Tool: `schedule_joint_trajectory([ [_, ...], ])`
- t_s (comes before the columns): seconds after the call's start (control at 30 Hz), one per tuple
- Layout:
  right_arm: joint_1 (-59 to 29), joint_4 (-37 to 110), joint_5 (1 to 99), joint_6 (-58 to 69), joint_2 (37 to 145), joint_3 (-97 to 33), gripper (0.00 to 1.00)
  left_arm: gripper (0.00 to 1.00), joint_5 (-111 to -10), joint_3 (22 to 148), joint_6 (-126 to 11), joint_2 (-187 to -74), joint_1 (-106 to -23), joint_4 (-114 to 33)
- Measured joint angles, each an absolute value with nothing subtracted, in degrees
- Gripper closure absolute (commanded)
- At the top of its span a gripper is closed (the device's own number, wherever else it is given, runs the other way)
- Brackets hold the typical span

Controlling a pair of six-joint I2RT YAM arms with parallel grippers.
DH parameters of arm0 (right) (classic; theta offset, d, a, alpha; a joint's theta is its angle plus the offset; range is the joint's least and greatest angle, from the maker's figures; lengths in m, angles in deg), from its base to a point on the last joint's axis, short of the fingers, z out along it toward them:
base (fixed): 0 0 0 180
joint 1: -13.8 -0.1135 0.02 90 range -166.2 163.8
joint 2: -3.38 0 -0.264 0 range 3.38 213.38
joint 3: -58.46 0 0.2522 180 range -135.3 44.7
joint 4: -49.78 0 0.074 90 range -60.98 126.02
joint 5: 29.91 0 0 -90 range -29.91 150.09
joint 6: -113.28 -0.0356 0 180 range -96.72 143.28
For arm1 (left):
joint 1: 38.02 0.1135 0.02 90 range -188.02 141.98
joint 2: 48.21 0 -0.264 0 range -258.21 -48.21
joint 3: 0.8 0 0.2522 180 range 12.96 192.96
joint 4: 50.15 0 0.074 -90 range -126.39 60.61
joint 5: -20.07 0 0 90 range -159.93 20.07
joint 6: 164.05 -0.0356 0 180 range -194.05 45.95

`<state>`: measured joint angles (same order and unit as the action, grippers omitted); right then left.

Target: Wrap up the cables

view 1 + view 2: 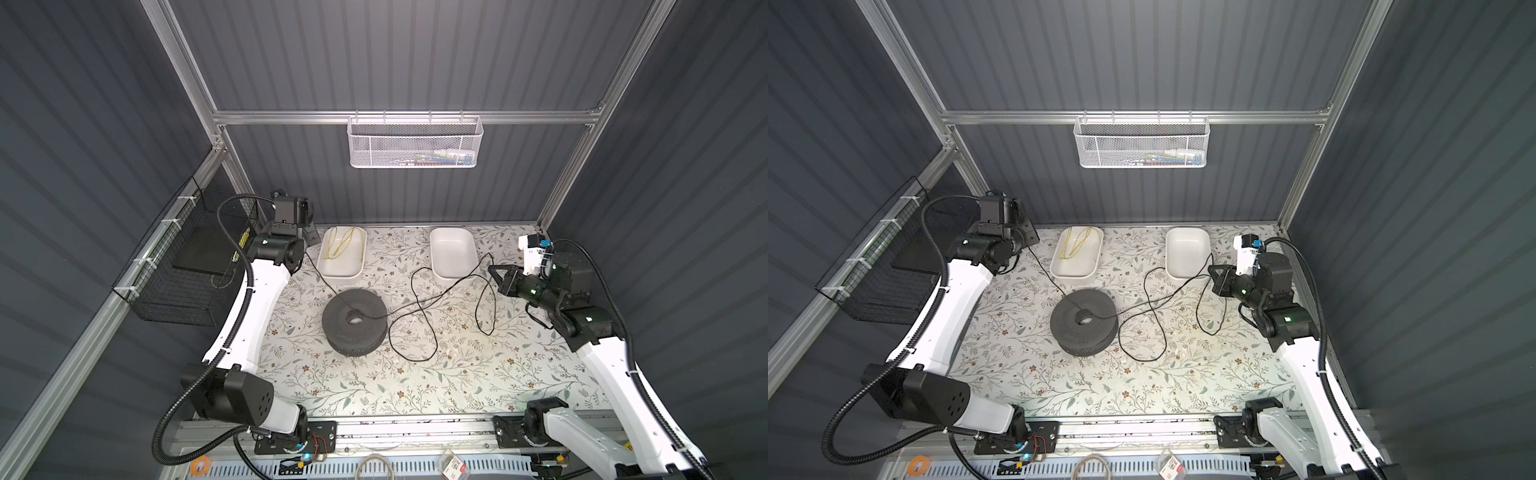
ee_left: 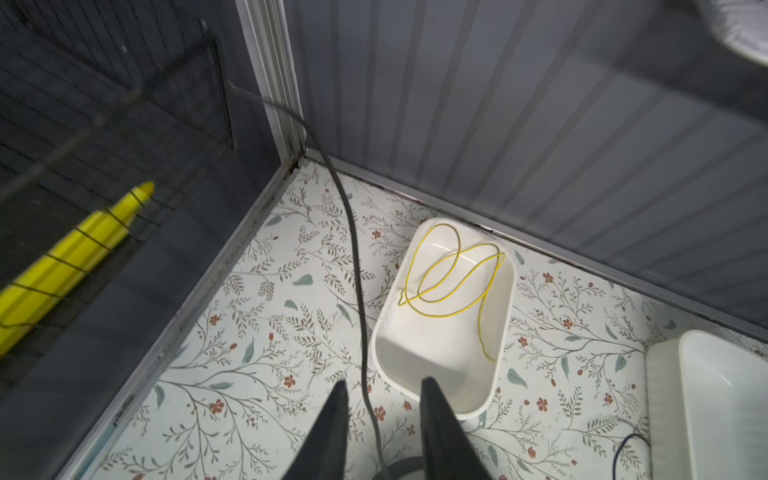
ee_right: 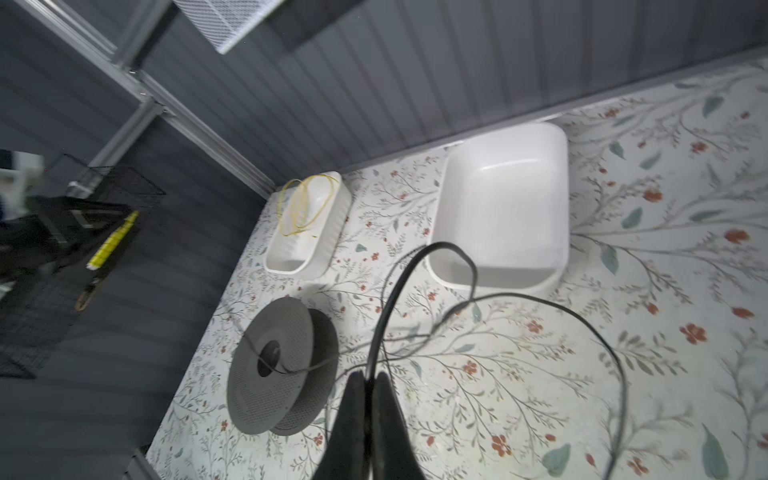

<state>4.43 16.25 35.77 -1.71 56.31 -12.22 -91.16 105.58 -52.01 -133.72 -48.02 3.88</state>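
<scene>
The cables are one thin black cord (image 1: 412, 286) lying in loose loops on the floral table right of a grey perforated spool (image 1: 354, 322). One strand crosses the spool's top and runs to the back left. My left gripper (image 2: 385, 381) hangs open at the back left corner, and the cord (image 2: 358, 274) passes below its fingers without being pinched. In both top views that gripper (image 1: 311, 235) sits beside the left white bin. My right gripper (image 3: 369, 375) is shut on the cord (image 3: 442, 245), held above the table near the right bin (image 1: 492, 270).
A white bin (image 1: 338, 274) at the back holds a thin yellow cord (image 1: 345, 245). A second white bin (image 1: 451, 270) stands to its right. A black wire basket (image 1: 178, 270) hangs on the left wall, and a white mesh basket (image 1: 413, 143) hangs on the back rail.
</scene>
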Motion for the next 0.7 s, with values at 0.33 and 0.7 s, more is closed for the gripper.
schedule_joint_trajectory([
  [0.33,-4.0,16.73,33.65,-5.54,58.12,-21.78,1.0,0.22,-80.28,109.88,-52.6,-137.37,-55.35,4.63],
  [0.7,-7.3,19.07,42.59,-8.64,66.62,-23.72,1.0,0.01,-64.06,101.34,-51.83,-132.08,-82.86,-8.42],
])
